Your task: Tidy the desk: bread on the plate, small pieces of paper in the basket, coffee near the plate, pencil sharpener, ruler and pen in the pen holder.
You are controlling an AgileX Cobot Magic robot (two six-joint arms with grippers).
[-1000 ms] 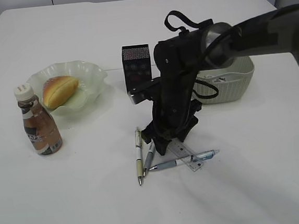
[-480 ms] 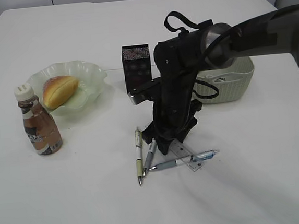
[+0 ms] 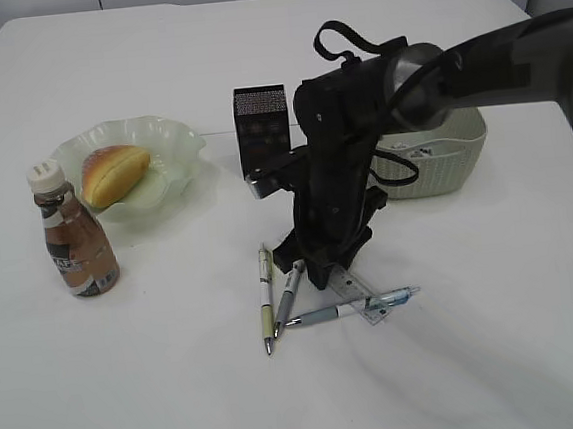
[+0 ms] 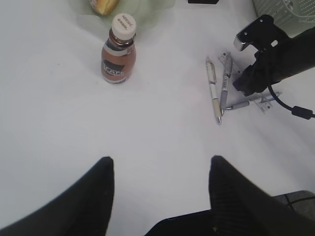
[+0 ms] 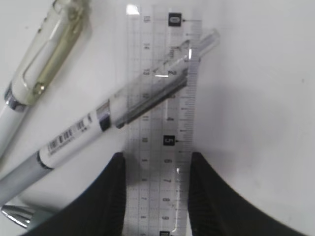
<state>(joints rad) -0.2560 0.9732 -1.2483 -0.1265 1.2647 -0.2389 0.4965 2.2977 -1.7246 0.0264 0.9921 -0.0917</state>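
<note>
Lab-style test desk, plain white table, pale wall panels behind, staged pens, plate, basket

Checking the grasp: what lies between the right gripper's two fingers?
The ruler lies flat between the right gripper's fingers, seen in the right wrist view; a pen crosses it farther up.

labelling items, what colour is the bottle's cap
White; the brown drink bottle's round cap shows best in the left wrist view.

clear glossy plastic ruler; matt white table; woven-look basket.
</note>
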